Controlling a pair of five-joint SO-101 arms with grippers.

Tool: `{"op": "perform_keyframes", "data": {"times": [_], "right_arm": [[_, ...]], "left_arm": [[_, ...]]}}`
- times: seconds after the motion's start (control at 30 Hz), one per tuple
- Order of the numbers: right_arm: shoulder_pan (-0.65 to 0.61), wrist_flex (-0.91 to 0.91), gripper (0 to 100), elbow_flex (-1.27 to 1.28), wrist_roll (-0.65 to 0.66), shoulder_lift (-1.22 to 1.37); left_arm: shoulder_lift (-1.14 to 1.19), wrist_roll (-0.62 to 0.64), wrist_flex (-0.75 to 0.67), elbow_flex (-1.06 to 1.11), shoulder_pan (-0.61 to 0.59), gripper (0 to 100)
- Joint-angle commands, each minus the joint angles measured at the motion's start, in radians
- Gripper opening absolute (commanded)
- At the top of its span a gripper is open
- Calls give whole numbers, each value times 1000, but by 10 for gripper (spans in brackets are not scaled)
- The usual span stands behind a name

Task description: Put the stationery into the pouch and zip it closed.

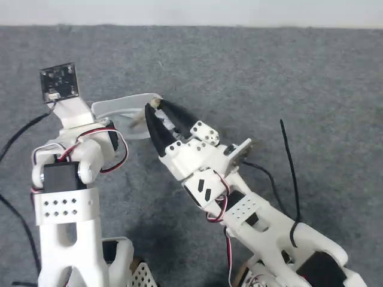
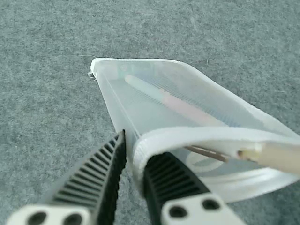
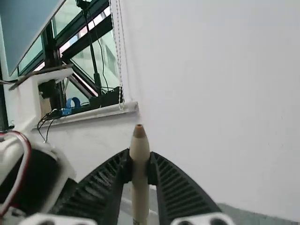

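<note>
Already, a pink-and-white pen is seen lying inside the pouch, which is held over the grey mat by the left gripper, jaws clamped on its rim. Further right, a beige pencil is pinched between the jaws of the right gripper, one end at the pouch mouth. Releasing this pencil inside and closing the zip are judged not yet done.
</note>
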Motion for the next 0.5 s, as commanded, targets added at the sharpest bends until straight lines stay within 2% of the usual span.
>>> {"op": "perform_keyframes", "data": {"times": [0.0,0.3,0.47], "right_arm": [[-12,81,6,-15,-2,-8],[-12,378,6,-112,-2,-12],[-13,522,6,-118,-5,-117]], "left_arm": [[-5,-8,-5,-30,6,12],[-6,-8,-17,-12,5,12],[-6,-8,-25,-1,5,12]]}}
